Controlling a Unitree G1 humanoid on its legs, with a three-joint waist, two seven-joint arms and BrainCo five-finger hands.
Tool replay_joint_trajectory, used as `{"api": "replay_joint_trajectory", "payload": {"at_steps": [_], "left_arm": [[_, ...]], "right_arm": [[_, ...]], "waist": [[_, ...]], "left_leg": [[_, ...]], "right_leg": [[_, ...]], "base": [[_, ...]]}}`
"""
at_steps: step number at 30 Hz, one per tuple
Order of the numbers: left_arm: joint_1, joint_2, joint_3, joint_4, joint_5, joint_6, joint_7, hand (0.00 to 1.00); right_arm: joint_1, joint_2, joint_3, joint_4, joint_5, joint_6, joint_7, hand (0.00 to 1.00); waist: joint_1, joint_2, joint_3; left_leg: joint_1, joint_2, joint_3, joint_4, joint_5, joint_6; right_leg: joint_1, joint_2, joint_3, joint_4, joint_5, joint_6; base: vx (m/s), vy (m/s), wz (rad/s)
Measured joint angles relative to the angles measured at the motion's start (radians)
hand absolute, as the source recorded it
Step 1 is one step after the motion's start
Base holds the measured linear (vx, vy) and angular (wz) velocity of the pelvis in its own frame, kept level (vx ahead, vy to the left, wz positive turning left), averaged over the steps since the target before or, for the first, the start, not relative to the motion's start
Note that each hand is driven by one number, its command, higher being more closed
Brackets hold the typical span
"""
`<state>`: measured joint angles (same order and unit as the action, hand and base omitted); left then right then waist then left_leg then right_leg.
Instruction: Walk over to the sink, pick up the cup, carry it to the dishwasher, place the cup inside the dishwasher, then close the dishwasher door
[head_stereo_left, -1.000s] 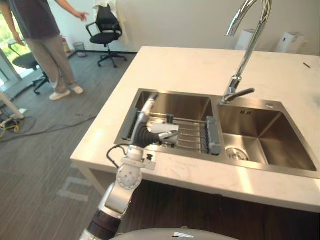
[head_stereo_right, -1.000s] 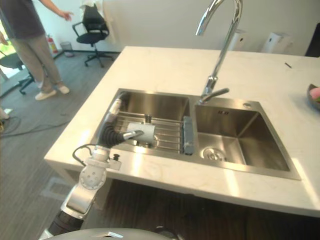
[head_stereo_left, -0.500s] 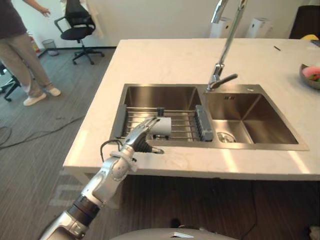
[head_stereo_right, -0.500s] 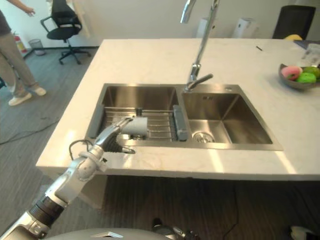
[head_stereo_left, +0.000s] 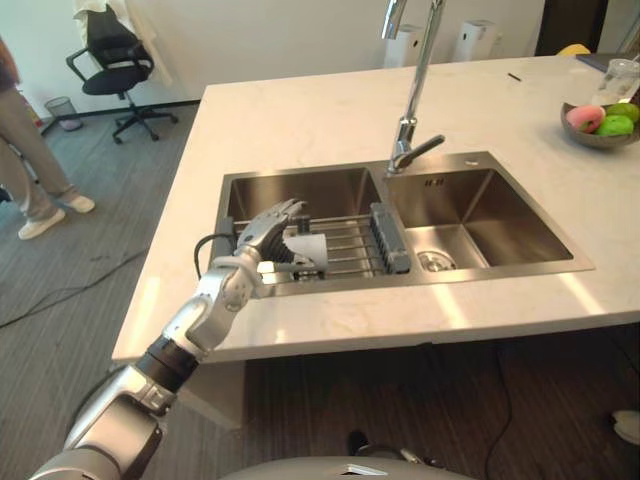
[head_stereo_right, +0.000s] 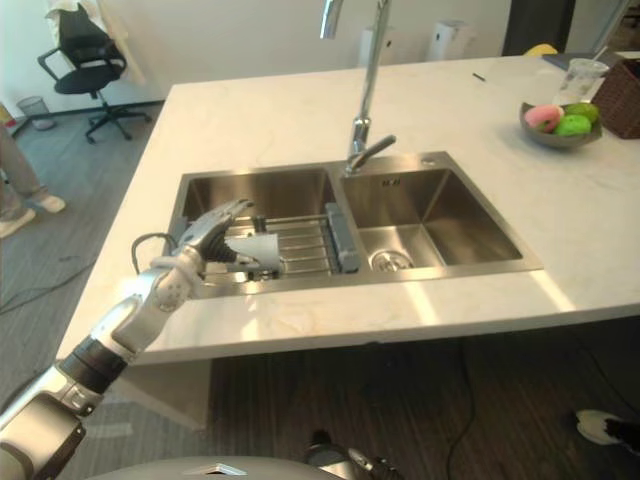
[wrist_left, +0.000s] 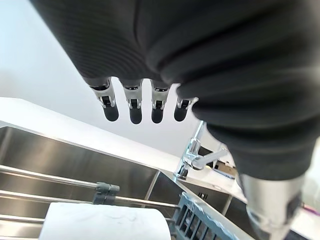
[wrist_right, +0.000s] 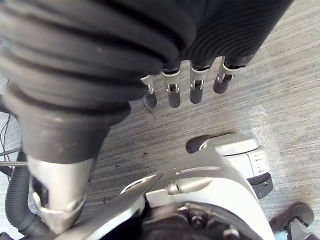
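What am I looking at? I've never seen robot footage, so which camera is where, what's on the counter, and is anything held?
A humanoid robot is at a kitchen counter. Two pictures come from its head cameras, looking down; the other two from its wrists. Its left hand, fingers straight, hovers over a white cup lying sideways on a wire rack in the sink. Nothing is held yet. The right hand hangs open above the floor. A fruit bowl sits on the counter.

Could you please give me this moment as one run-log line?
phase: reach for cup | left hand: open over cup, no grasp | cup: on its side on rack in left sink basin | right hand: open, idle
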<state>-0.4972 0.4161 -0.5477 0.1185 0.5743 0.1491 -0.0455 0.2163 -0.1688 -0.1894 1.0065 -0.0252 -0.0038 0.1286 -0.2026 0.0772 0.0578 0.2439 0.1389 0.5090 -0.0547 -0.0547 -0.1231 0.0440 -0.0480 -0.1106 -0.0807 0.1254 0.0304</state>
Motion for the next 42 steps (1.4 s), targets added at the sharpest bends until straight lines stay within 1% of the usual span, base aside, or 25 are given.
{"api": "replay_joint_trajectory", "payload": {"at_steps": [3,4,5,7,8,10,13,14,16,19,26,33,37,40,42], "left_arm": [[-0.019,0.003,-0.02,0.03,0.0,0.015,-0.05,0.0],[-0.028,0.003,-0.03,0.047,0.0,0.036,-0.08,0.0],[-0.044,0.006,-0.049,0.069,0.002,0.06,-0.109,0.0],[-0.06,0.006,-0.054,0.099,0.021,0.083,-0.143,0.0],[-0.075,0.006,-0.054,0.117,0.041,0.095,-0.162,0.0],[-0.096,0.006,-0.055,0.144,0.047,0.101,-0.18,0.0],[-0.118,0.011,-0.058,0.179,0.073,0.107,-0.182,0.0],[-0.121,0.014,-0.062,0.184,0.079,0.107,-0.182,0.0],[-0.14,0.016,-0.069,0.201,0.079,0.107,-0.184,0.0],[-0.166,0.025,-0.084,0.218,0.078,0.116,-0.182,0.0],[-0.185,0.038,-0.082,0.29,0.078,0.112,-0.172,0.0],[-0.185,0.038,-0.081,0.293,0.079,0.111,-0.173,0.0],[-0.184,0.038,-0.08,0.293,0.079,0.112,-0.178,0.0],[-0.18,0.037,-0.08,0.293,0.08,0.111,-0.177,0.0],[-0.174,0.035,-0.08,0.293,0.105,0.101,-0.176,0.0]], "right_arm": [[0.002,-0.001,-0.029,0.012,-0.001,0.0,0.002,0.0],[0.008,-0.001,-0.039,0.017,-0.001,0.001,0.003,0.0],[0.009,0.0,-0.06,0.026,-0.001,0.001,0.005,0.0],[0.015,-0.002,-0.072,0.031,-0.001,0.003,0.008,0.0],[0.018,0.001,-0.091,0.031,-0.001,0.005,0.018,0.0],[0.024,0.004,-0.1,0.031,-0.001,0.007,0.025,0.0],[0.027,0.006,-0.11,0.032,-0.001,0.007,0.035,0.0],[0.027,0.007,-0.111,0.032,-0.001,0.007,0.035,0.0],[0.027,0.016,-0.131,0.033,-0.001,0.006,0.036,0.0],[0.026,0.024,-0.136,0.033,0.0,-0.001,0.036,0.0],[0.03,0.037,-0.172,0.032,0.0,-0.002,0.037,0.0],[0.04,0.037,-0.182,0.032,0.001,-0.004,0.037,0.0],[0.041,0.04,-0.21,0.032,0.002,-0.021,0.037,0.0],[0.041,0.04,-0.218,0.032,0.02,-0.022,0.037,0.0],[0.041,0.042,-0.218,0.032,0.021,-0.022,0.037,0.0]], "waist": [[-0.01,0.013,0.006],[-0.018,0.011,0.01],[-0.026,0.021,0.008],[-0.03,0.029,0.007],[-0.034,0.029,0.008],[-0.037,0.025,0.01],[-0.042,0.025,0.01],[-0.044,0.025,0.01],[-0.048,0.031,0.007],[-0.048,0.024,0.012],[-0.053,0.025,0.014],[-0.051,0.026,0.02],[-0.05,0.027,0.03],[-0.05,0.026,0.036],[-0.05,0.025,0.037]], "left_leg": [[0.019,-0.002,0.018,0.002,-0.009,-0.002],[0.018,-0.003,0.022,0.001,-0.012,-0.002],[0.02,-0.005,0.027,0.001,-0.015,-0.004],[0.021,-0.008,0.039,0.0,-0.02,-0.007],[0.02,-0.009,0.041,-0.001,-0.02,-0.007],[0.02,-0.009,0.042,-0.001,-0.02,-0.008],[0.02,-0.01,0.045,-0.002,-0.018,-0.003],[0.021,-0.01,0.046,-0.002,-0.018,-0.002],[0.022,-0.009,0.049,-0.003,-0.02,-0.003],[0.028,-0.01,0.06,-0.003,-0.023,-0.004],[0.036,-0.011,0.066,-0.001,-0.03,-0.004],[0.035,-0.011,0.067,-0.001,-0.032,-0.005],[0.035,-0.011,0.067,-0.001,-0.034,-0.005],[0.034,-0.01,0.067,-0.001,-0.036,-0.005],[0.034,-0.01,0.068,-0.001,-0.038,-0.006]], "right_leg": [[0.01,0.001,0.019,0.0,0.0,0.0],[0.01,-0.001,0.022,0.0,-0.004,0.003],[0.009,-0.002,0.029,-0.001,-0.009,0.009],[0.003,-0.003,0.044,-0.001,-0.009,0.009],[0.0,-0.003,0.045,-0.001,-0.008,0.009],[0.0,-0.003,0.048,-0.001,-0.007,0.01],[-0.006,-0.002,0.053,0.0,-0.007,0.012],[-0.006,-0.001,0.055,0.0,-0.003,0.007],[-0.007,0.002,0.058,0.0,0.001,0.008],[-0.008,0.005,0.066,0.0,0.001,0.008],[-0.008,0.005,0.072,0.0,0.001,0.007],[-0.01,0.002,0.072,0.0,-0.004,0.007],[-0.01,0.004,0.071,0.0,-0.003,0.009],[-0.011,0.005,0.071,0.0,-0.003,0.009],[-0.011,0.008,0.072,0.0,-0.003,0.009]], "base": [[-0.08,-0.012,-0.2],[-0.09,-0.022,-0.14],[-0.1,-0.023,-0.12],[-0.07,-0.014,-0.15],[-0.05,-0.016,-0.12],[-0.04,-0.025,-0.02],[0.0,-0.007,-0.01],[0.01,-0.025,-0.05],[0.01,-0.021,-0.05],[-0.01,-0.021,-0.11],[-0.05,-0.027,-0.05],[-0.06,-0.032,-0.01],[-0.03,-0.031,0.0],[-0.01,-0.011,0.0],[-0.03,-0.032,-0.01]]}}
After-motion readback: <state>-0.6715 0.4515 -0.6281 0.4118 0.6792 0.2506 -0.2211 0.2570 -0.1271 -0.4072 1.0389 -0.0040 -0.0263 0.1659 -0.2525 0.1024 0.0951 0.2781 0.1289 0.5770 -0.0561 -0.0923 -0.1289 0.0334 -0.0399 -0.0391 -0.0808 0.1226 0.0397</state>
